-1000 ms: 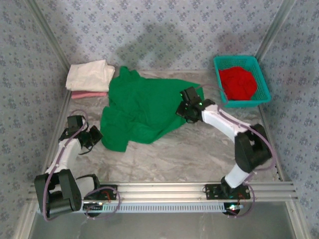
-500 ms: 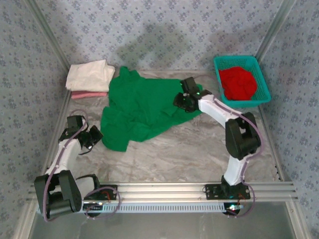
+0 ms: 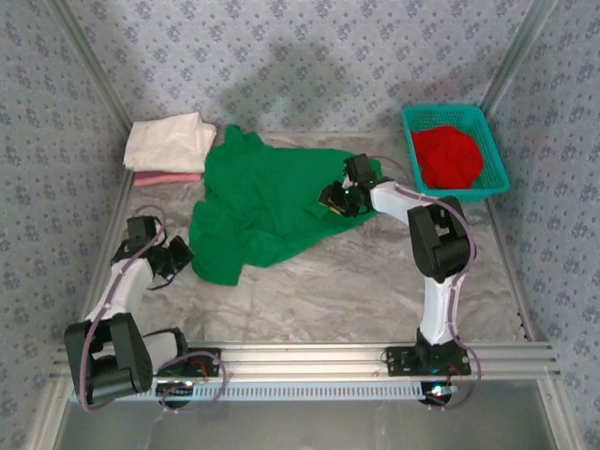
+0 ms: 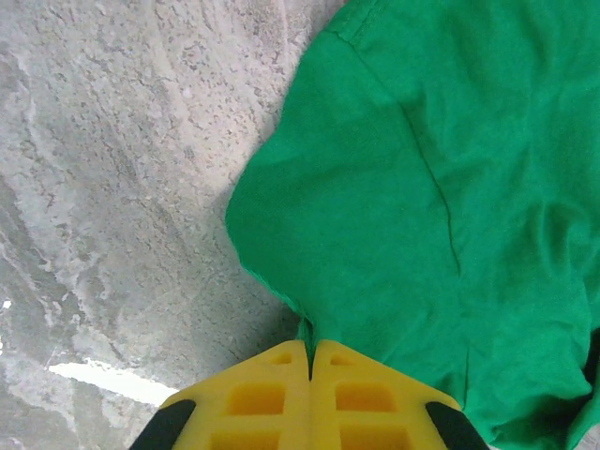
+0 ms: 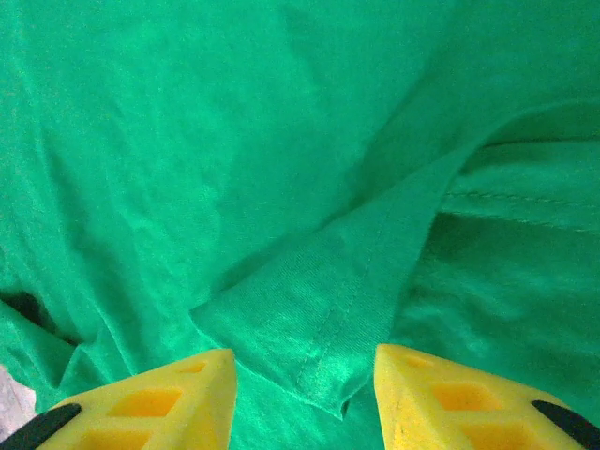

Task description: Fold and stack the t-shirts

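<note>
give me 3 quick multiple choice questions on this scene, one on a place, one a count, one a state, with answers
1. Where is the red t-shirt? A in the teal basket; B spread mid-table; C draped on an arm.
2. How many shirts lie in the far-left pile? A one; B two; C four.
3. How does the right tool stand? A shut on cloth; B open over the green t-shirt; C shut, empty.
Answers: 1 A, it is bunched inside the basket. 2 B, the cream-white t-shirt lies on the pink t-shirt. 3 B, its fingers stand apart over a hem.
</note>
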Controlling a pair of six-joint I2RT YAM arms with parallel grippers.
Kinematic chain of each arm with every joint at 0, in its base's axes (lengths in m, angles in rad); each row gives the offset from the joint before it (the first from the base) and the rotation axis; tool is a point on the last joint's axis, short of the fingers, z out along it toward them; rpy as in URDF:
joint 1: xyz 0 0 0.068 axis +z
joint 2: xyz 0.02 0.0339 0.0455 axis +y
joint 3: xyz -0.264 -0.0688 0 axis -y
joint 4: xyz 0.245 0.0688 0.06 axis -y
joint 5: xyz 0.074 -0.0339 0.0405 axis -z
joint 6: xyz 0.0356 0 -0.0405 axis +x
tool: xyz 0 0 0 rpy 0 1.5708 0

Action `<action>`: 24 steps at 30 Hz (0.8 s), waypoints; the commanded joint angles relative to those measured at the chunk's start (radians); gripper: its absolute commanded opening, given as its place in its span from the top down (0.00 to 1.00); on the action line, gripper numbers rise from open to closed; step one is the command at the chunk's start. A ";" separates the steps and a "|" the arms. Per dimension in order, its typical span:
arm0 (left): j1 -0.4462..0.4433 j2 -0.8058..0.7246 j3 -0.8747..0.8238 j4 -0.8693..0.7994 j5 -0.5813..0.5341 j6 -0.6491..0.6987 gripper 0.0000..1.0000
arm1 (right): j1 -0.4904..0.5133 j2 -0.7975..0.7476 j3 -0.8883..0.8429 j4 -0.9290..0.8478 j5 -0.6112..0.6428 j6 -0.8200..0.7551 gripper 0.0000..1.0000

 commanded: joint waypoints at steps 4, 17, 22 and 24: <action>-0.004 -0.011 0.010 0.017 -0.007 0.012 1.00 | 0.011 0.008 -0.020 0.018 -0.013 0.086 0.54; -0.003 -0.012 0.002 0.026 -0.003 0.012 1.00 | 0.057 -0.011 -0.059 0.067 0.001 0.149 0.55; -0.004 -0.008 0.002 0.036 -0.001 0.008 1.00 | 0.058 0.005 -0.049 0.106 0.041 0.152 0.64; -0.004 -0.011 0.001 0.034 0.001 0.006 1.00 | 0.055 0.002 -0.056 0.116 0.060 0.159 0.75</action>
